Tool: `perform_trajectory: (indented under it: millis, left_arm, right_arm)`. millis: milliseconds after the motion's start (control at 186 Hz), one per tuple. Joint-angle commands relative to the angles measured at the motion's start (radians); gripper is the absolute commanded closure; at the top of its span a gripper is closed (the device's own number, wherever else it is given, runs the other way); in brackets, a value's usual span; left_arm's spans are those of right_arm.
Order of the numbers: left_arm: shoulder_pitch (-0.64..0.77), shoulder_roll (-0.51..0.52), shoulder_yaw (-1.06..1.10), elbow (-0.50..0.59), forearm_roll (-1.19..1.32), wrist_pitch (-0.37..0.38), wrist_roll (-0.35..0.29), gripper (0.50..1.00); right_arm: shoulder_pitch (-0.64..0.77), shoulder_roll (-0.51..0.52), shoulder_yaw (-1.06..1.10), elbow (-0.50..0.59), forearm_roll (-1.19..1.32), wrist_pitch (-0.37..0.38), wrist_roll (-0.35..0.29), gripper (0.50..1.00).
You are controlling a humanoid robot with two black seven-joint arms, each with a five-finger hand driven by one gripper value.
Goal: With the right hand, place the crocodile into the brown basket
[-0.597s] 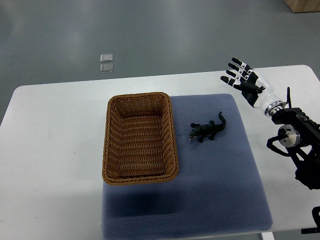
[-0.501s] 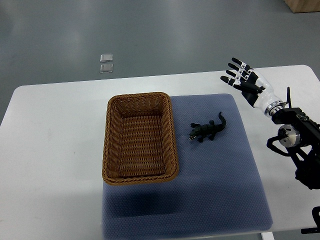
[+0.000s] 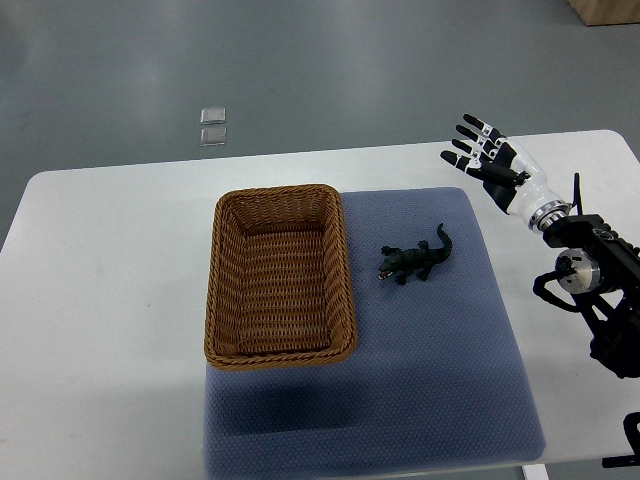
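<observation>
One table, one mat, one basket, one robot hand, one crocodile.
A single white table (image 3: 100,300) carries one blue-grey mat (image 3: 440,360); one brown wicker basket (image 3: 225,290) stands on the mat's left part, holding nothing. The right hand (image 3: 487,158) hovers over the table's far right with fingers spread apart and nothing in them. One dark toy crocodile (image 3: 414,262) lies on the mat just right of the basket, well apart from the hand. Two small clear squares (image 3: 212,127) lie on the floor beyond.

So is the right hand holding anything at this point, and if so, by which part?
Nothing is held. The right hand is open with fingers spread, up beyond the mat, and the crocodile lies untouched beside the brown basket.
</observation>
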Motion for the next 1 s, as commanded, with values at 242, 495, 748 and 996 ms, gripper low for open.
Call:
perform_trajectory:
  millis: [242, 495, 748, 996]
  left_arm:
    - [0.0, 0.0, -0.001, 0.0, 0.0, 0.0, 0.0, 0.5]
    - [0.0, 0.0, -0.002, -0.002, 0.0, 0.0, 0.0, 0.5]
    - [0.0, 0.0, -0.002, 0.0, 0.0, 0.0, 0.0, 0.5]
    - [-0.001, 0.0, -0.002, 0.0, 0.0, 0.0, 0.0, 0.5]
  right_arm:
    - [0.015, 0.008, 0.004, 0.004, 0.0, 0.014, 0.0, 0.574]
    - [0.015, -0.001, 0.004, 0.004, 0.0, 0.014, 0.0, 0.574]
    - [0.017, -0.015, 0.001, 0.004, -0.001, 0.018, 0.002, 0.572]
    - [0.02, -0.015, -0.004, 0.006, -0.006, 0.02, 0.0, 0.572]
